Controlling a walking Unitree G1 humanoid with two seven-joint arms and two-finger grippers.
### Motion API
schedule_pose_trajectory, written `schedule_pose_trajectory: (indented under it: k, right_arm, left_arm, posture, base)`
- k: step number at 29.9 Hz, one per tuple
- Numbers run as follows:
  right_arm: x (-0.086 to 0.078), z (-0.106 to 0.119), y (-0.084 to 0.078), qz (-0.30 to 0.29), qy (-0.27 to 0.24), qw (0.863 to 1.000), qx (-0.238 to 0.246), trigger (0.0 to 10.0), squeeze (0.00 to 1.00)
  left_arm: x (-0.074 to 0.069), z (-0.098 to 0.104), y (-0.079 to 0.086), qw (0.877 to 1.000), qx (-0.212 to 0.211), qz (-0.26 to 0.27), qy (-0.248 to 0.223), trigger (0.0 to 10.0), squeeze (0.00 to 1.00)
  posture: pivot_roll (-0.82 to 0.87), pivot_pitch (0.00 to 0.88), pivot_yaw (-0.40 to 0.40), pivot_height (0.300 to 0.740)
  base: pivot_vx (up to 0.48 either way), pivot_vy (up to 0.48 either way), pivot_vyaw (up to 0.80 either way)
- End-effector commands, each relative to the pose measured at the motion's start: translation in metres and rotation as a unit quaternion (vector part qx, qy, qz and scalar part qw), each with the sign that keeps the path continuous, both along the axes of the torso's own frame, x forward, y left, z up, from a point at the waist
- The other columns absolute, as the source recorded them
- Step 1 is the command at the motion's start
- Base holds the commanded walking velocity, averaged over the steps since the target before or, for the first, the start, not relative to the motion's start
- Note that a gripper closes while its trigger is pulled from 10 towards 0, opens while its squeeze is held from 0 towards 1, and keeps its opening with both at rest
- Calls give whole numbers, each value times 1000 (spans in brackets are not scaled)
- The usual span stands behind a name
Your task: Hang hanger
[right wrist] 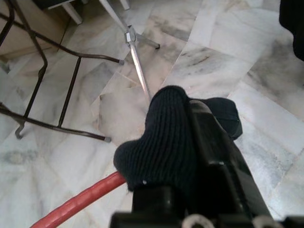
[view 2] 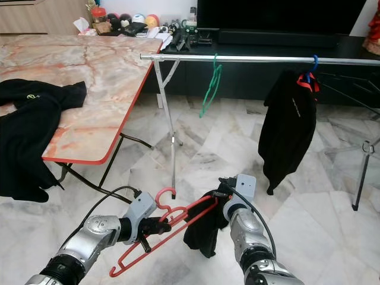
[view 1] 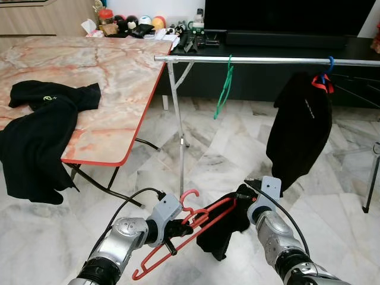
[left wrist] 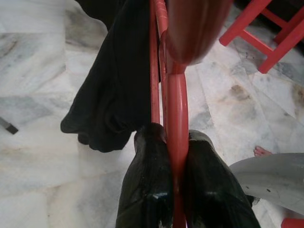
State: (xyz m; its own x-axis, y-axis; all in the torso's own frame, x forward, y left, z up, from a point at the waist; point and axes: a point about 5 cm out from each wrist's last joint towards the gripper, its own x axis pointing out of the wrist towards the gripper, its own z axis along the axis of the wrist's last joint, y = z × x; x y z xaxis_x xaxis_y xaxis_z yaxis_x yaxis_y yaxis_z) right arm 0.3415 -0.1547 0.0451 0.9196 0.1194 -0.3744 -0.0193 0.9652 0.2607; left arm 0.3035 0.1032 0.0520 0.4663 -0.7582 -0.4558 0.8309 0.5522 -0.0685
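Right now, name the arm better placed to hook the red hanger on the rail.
Left. Its tool grips the red hanger beside the hook, while the right tool pinches the black garment. The rail stands ahead.

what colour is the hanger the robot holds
Red; the hanger shows best in the left wrist view.

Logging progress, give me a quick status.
Left gripper shut on red hanger. Right gripper shut on black garment. Rail ahead, not yet reached; nothing between.
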Motion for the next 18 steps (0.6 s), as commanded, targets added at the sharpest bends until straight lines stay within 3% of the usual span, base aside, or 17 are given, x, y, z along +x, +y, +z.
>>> schedule_pose_trajectory:
  k: [1, 10, 18]
  right_arm:
    - [11, 16, 0, 9, -25, 1000, 2, 10000, 0]
    - [19, 28, -3, 10, -36, 999, 1, 10000, 0]
    - [23, 34, -6, 6, -43, 999, -6, 10000, 0]
  left_arm:
    - [0, -1, -1, 1000, 2, 3, -5, 10000, 0]
    - [19, 12, -11, 998, 1, 45, -51, 10000, 0]
    - [24, 17, -18, 997, -6, 49, -65, 10000, 0]
  posture:
    - [57, 128, 7, 740]
    - [55, 64, -11, 740]
    - [47, 39, -10, 740]
  base:
    - [0, 0, 0]
    - [0, 0, 0]
    - [0, 0, 0]
